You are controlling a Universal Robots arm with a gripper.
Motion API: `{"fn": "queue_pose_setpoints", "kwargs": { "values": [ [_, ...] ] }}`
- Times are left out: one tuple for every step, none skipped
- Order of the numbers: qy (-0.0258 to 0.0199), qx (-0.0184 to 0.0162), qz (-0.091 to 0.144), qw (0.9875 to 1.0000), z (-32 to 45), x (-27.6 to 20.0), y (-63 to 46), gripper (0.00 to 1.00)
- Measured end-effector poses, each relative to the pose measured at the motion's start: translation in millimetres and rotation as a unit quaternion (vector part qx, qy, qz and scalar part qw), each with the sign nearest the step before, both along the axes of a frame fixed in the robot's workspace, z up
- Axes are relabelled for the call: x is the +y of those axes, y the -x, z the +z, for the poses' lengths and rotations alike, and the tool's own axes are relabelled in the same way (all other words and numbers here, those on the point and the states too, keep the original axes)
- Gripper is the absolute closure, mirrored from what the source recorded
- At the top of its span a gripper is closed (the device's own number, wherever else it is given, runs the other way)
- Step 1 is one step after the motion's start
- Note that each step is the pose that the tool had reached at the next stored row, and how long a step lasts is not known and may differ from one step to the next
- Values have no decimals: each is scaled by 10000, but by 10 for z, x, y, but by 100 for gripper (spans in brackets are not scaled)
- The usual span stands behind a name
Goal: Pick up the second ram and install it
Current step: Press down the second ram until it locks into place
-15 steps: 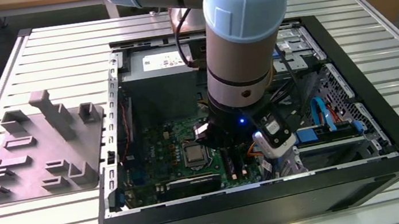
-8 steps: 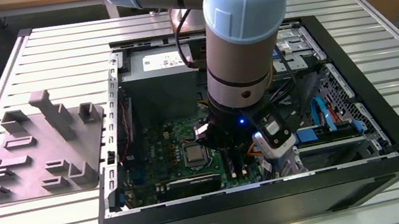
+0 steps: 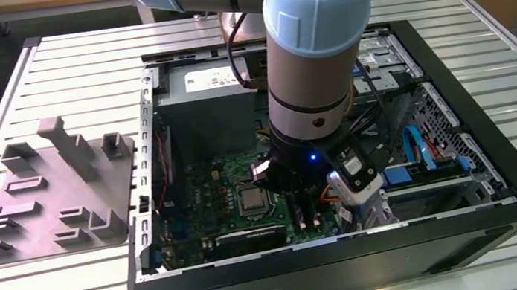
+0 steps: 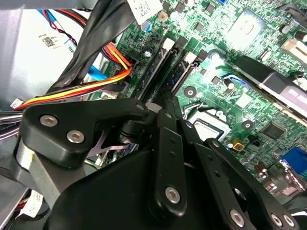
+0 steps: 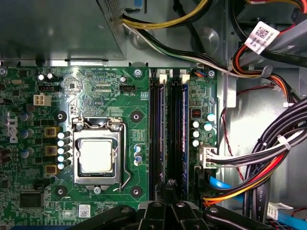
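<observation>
My gripper (image 5: 170,184) hangs low inside the open computer case (image 3: 469,222), over the near end of two long black memory slots (image 5: 158,120) on the green motherboard (image 5: 96,86). Its fingers (image 4: 165,108) are drawn together and look shut, with nothing visible between them. Each slot holds a thin bluish stick seen edge-on, one beside the other (image 5: 182,124). I cannot tell which of them is the second ram. In the exterior view the gripper (image 3: 295,204) is down among the board's parts, mostly hidden by the arm.
The metal processor socket (image 5: 96,155) lies beside the slots. Bundles of black, red, yellow and orange cables (image 5: 268,158) crowd the other side. The power supply (image 3: 207,99) fills the case's far left corner. A grey parts fixture (image 3: 55,194) lies on the slatted table at the exterior view's left.
</observation>
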State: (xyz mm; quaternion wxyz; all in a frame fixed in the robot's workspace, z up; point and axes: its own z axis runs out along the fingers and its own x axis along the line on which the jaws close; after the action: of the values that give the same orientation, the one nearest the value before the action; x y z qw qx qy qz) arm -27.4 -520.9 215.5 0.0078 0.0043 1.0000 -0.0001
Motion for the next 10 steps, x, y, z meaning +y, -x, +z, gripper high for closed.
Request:
{"fn": "queue_pose_setpoints", "kwargs": {
  "values": [
    [0,0,0,10000,3,0,0,90],
    [-6,-2,0,10000,12,1,0,90],
    [-15,-5,0,10000,28,3,-1,90],
    [-19,-6,0,10000,52,5,-1,90],
    [-5,-1,0,10000,97,2,0,90],
    [-2,-1,0,10000,136,0,0,90],
    [-4,-1,0,10000,171,1,0,90],
    [-1,0,0,10000,211,0,0,90],
    [-1,0,0,10000,252,0,0,90],
    [-2,-1,0,10000,289,0,0,90]
  ]
}}
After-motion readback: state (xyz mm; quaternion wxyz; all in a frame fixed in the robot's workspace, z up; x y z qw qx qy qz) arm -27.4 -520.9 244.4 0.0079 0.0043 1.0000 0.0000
